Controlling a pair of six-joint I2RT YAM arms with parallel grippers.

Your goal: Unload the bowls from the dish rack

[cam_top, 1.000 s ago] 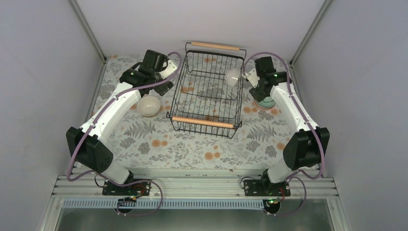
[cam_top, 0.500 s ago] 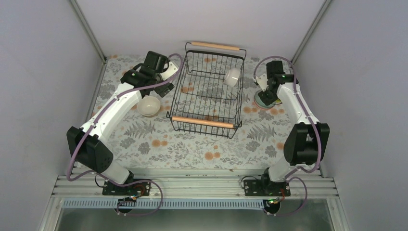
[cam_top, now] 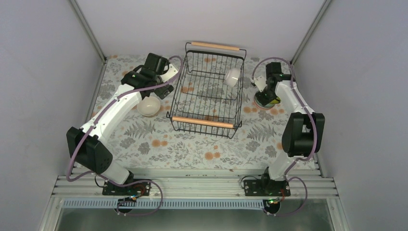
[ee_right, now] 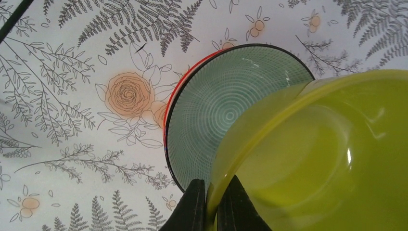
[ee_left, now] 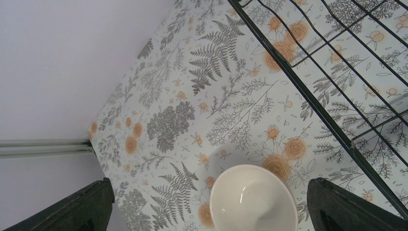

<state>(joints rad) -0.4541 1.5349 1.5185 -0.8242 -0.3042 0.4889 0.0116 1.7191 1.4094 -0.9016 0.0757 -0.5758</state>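
Note:
The dish rack [cam_top: 207, 91], a black wire basket with two wooden handles, stands mid-table; its wires also show in the left wrist view [ee_left: 308, 91]. A white bowl [cam_top: 233, 77] lies tipped inside it at the right wall. A second white bowl [cam_top: 148, 106] stands on the table left of the rack. My left gripper [cam_top: 161, 90] is open high above the table, behind this bowl [ee_left: 253, 199], its fingers [ee_left: 337, 207] wide apart. My right gripper [ee_right: 214, 202] is shut on the rim of a yellow-green bowl [ee_right: 327, 154], held tilted over a teal bowl [ee_right: 216, 110] with a red outside, right of the rack.
A floral cloth [cam_top: 192, 144] covers the table. Grey walls and metal corner posts [cam_top: 89, 29] close in the back and sides. The teal bowl [cam_top: 261, 102] sits close to the rack's right wall.
My right gripper has come down over the teal bowl. My left arm has shifted only slightly, staying high behind the white bowl on the table.

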